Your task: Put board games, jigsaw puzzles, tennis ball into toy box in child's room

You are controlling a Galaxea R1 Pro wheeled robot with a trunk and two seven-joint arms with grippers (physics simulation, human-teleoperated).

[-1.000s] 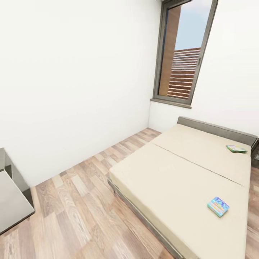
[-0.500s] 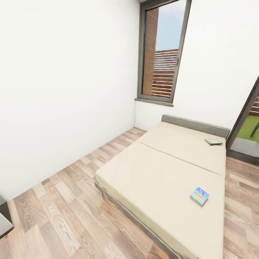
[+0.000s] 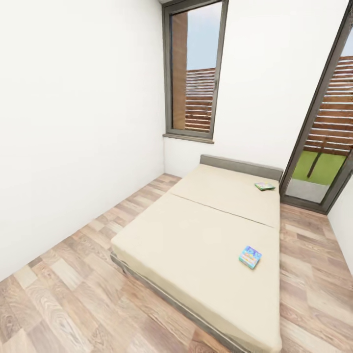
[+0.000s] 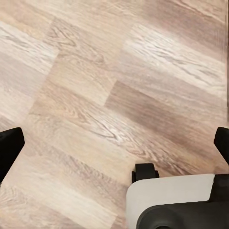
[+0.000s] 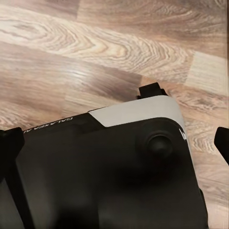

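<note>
In the head view the bed [image 3: 196, 230] with its beige mattress and grey headboard stands against the far wall of the child's room. Two board games lie on it: a blue, white and green box [image 3: 250, 257] near the right edge, and a green box [image 3: 264, 186] by the headboard. My left gripper [image 4: 114, 143] hangs open over the wood-plank floor, one dark fingertip [image 4: 9, 148] at each side of the left wrist view. My right gripper [image 5: 114, 143] is also open, above my own black base [image 5: 109, 171]. The table, toy box, puzzles and tennis ball are out of view.
A white wall runs along the left, with a strip of wood floor [image 3: 73, 274] between it and the bed. A tall grey-framed window [image 3: 193, 73] is behind the bed, and a glass door [image 3: 318, 147] stands at the right. My base's white edge [image 4: 176, 200] is below the left gripper.
The head view has swung to the right: the grey table at the left has left the picture and the glass door has come in. The games lie as before.
</note>
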